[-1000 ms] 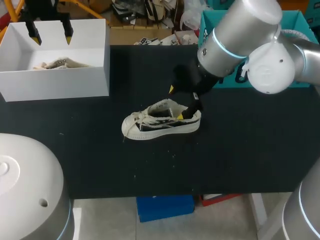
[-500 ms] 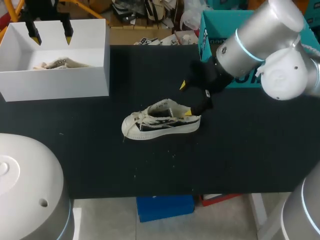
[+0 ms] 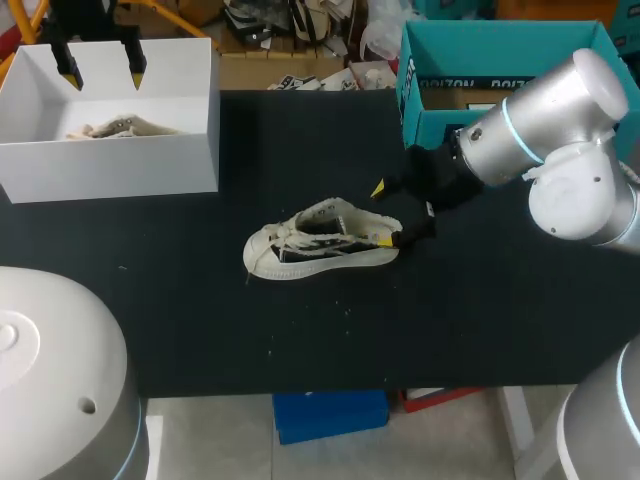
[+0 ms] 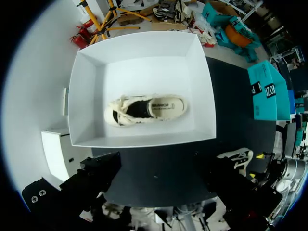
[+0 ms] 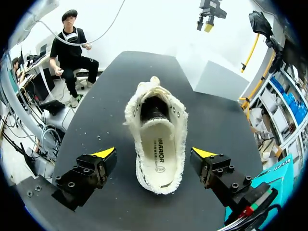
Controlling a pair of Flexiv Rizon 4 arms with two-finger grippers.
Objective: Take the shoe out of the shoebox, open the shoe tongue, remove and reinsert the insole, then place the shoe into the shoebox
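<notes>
Counter: a black counter that carries everything described here.
Shoebox: a white, open shoebox at the far left corner of the counter. The left wrist view looks straight down into it.
Shoe in box: a cream shoe lies on the shoebox floor, near the middle, clear of all four walls.
Left jaws: they hang above the shoebox's far rim and are spread wide. The yellow tips are well apart, hold nothing and touch nothing.
Shoe: a second cream shoe with dark side panels stands upright on its sole in the middle of the counter, well apart from the shoebox. Its toe points left and its heel points right. The laces lie loose over the front.
Insole: seen from the right wrist, a pale insole lies flat inside the wide mouth of this shoe.
Right jaws: they are low at the heel and spread. One yellow tip sits on each side of the heel, and neither touches it.
Right arm: a silver arm comes in from the right.
Teal box: an open teal box stands at the far right, behind the arm.
</notes>
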